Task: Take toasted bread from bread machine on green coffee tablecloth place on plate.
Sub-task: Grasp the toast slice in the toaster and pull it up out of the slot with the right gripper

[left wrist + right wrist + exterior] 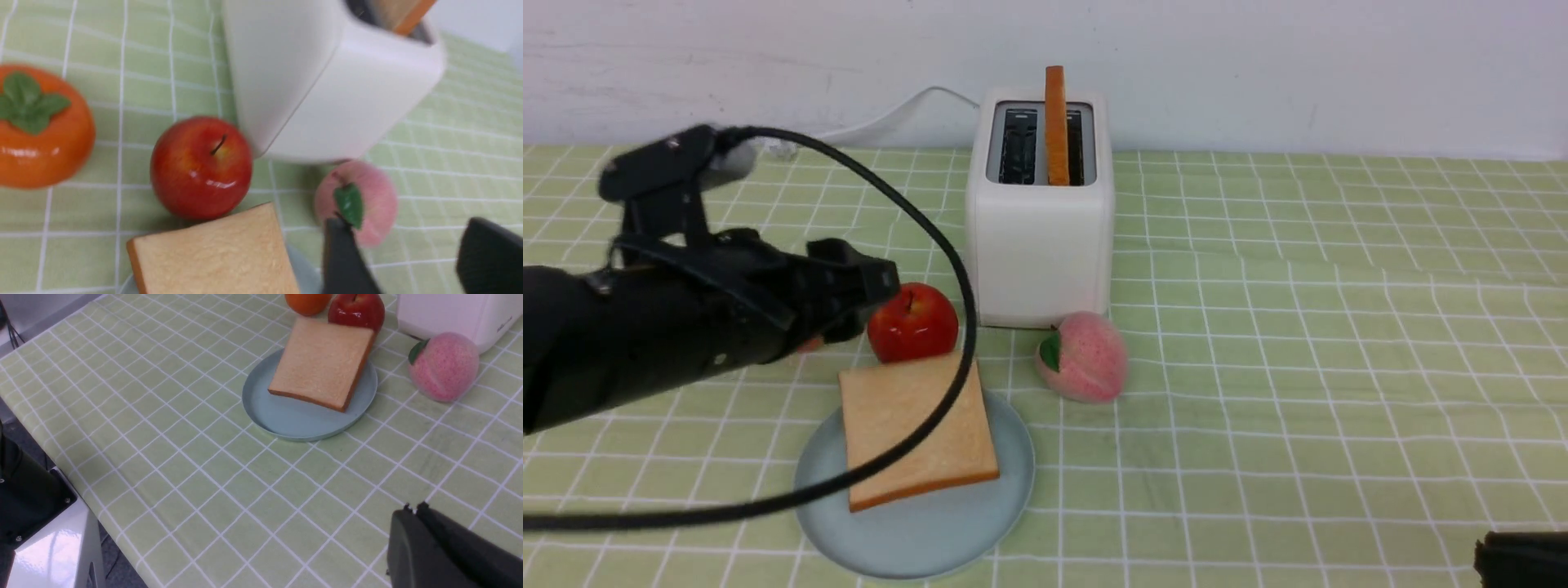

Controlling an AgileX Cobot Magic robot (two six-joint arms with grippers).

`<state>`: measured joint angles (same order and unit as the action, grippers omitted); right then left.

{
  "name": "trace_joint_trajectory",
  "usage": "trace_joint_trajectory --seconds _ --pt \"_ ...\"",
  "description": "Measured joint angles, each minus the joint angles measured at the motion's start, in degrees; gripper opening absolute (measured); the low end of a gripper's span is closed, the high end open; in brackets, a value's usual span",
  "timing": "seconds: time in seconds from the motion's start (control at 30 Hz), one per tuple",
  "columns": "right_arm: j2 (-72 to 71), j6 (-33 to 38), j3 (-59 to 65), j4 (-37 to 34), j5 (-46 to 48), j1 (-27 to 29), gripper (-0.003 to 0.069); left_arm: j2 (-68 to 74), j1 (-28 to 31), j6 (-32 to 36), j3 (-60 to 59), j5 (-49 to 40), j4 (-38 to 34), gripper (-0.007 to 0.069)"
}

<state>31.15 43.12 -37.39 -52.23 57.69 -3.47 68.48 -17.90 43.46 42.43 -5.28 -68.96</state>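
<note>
Left gripper (412, 261): jaws apart, nothing between them. One finger (343, 261) overlaps the peach (367, 204). Toast (216, 257) lies flat on the plate (306, 275), its corner just beside the red apple (200, 167). Toaster (327, 81) sits behind the apple and peach, with a second slice (402, 14) standing in its slot. Persimmon (41, 130) sits left of the apple on the green checked cloth (122, 61).

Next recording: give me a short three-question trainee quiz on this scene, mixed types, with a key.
1. True or false: the plate holds two slices of toast.
2. The left jaws are: A open and empty; B shut on toast; C shut on the plate.
3. How many slices stand in the toaster?
Key: 1 false, it holds one; 2 A; 3 one.
</note>
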Motion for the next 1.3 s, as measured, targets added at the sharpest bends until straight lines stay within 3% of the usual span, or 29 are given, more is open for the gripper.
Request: trace_joint_trajectory --seconds 0.2,0.43,0.63,0.87,0.93,1.0,1.07,1.1,1.2,1.3 --pt "0.9 0.0 0.0 -1.2 -3.0 0.0 0.0003 -11.6 0.0 0.6 -1.8 -5.9 1.7 -0.0008" --pt "10.6 0.0 -0.6 -4.5 -4.1 0.0 0.0003 -27.5 0.0 1.4 -3.9 -16.2 8.2 -0.0013" --pt "22.7 0.0 -6.0 -5.3 -4.3 -0.4 0.0003 -41.7 0.0 1.4 -10.0 -17.8 9.3 -0.0013" --pt "39.9 -2.3 -21.3 -0.6 -10.1 -12.1 0.0003 -58.7 0.0 1.4 -20.2 -17.8 13.8 -0.0013" --pt "47.6 -7.5 -31.1 6.3 -13.5 -19.5 0.0003 -62.0 0.0 1.4 -23.6 -17.3 15.8 -0.0013" --pt "50.7 -10.1 -34.9 9.6 -14.5 -21.6 0.0006 -62.7 0.0 1.4 -25.0 -16.6 16.3 -0.0013" --pt "59.0 -18.6 -45.3 18.4 -16.6 -24.9 0.0026 -63.1 0.0 1.5 -27.8 -14.0 16.7 -0.0013" --pt "59.6 -19.2 -47.0 19.8 -16.7 -25.1 0.0029 -63.1 0.0 1.5 -28.0 -13.5 16.7 -0.0013" --pt "69.0 -29.8 -59.7 31.5 -18.8 -26.0 0.0111 -63.1 0.0 1.6 -29.7 -10.1 16.8 -0.0013" --pt "76.7 -40.1 -68.1 40.5 -20.4 -26.0 0.024 -63.1 0.0 1.6 -29.9 -8.9 16.8 -0.0013"
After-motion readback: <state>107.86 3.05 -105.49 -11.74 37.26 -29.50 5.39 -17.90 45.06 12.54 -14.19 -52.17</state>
